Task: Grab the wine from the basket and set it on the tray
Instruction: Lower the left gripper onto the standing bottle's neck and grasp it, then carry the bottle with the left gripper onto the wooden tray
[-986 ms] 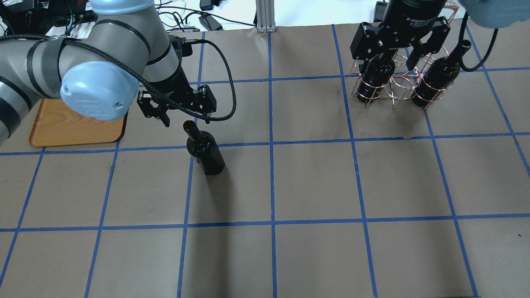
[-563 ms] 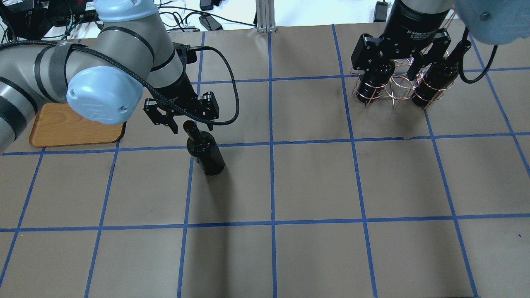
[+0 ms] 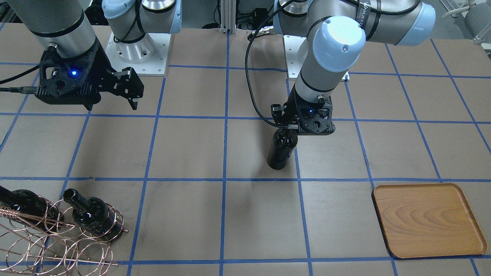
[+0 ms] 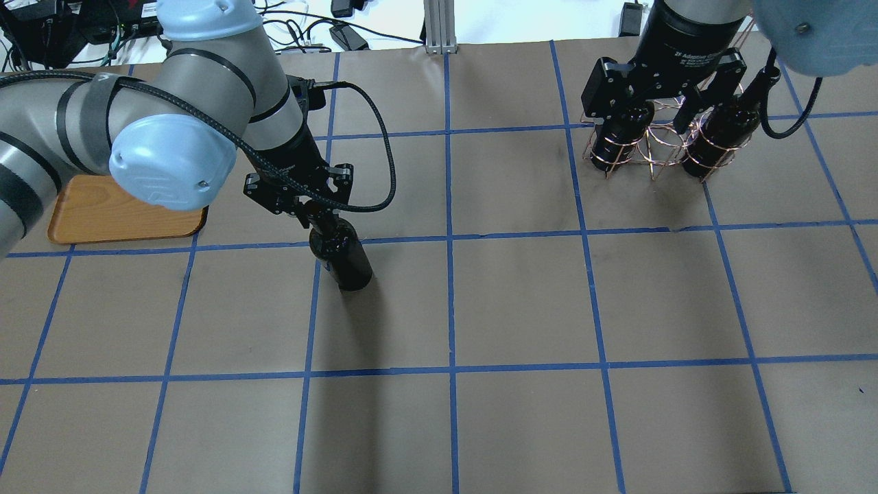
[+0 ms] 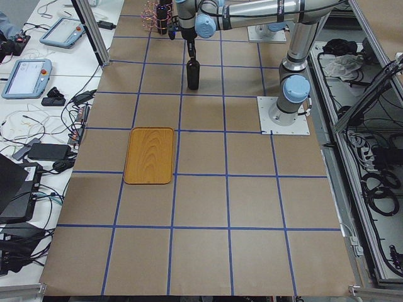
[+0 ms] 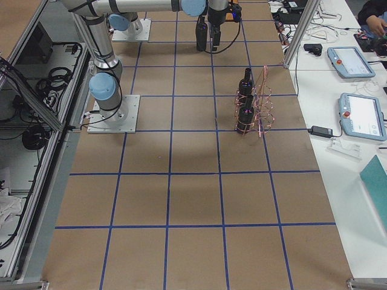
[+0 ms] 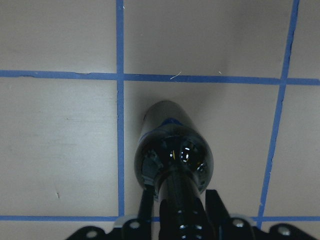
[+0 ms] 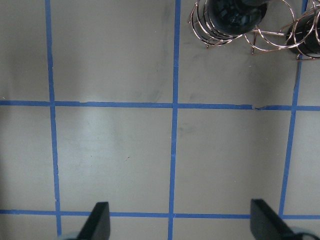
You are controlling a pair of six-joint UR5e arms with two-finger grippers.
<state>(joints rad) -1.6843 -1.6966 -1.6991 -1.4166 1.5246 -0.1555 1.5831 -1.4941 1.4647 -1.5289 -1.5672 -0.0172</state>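
Note:
One wine bottle [image 4: 343, 259] stands upright on the table left of centre; it also shows in the front view [image 3: 282, 150]. My left gripper [image 4: 312, 209] is lowered over its neck and closing on it; in the left wrist view the fingers [image 7: 146, 202] are on both sides of the neck. Two more wine bottles [image 4: 617, 137] [image 4: 720, 134] sit in the copper ring basket [image 4: 662, 144] at the far right. My right gripper [image 4: 645, 99] hangs open and empty above bare table beside the basket, its fingertips [image 8: 97, 220] wide apart. The wooden tray [image 4: 103, 218] lies at the far left, partly under my left arm.
Brown paper with a blue tape grid covers the table [image 4: 521, 309]. Cables and an aluminium post [image 4: 439, 27] lie beyond the far edge. The left arm's cable [image 4: 384, 151] loops beside the standing bottle.
My left gripper has come down and right over the standing bottle's neck and is closing on it. The right gripper has stayed open beside the basket, shifting only slightly.

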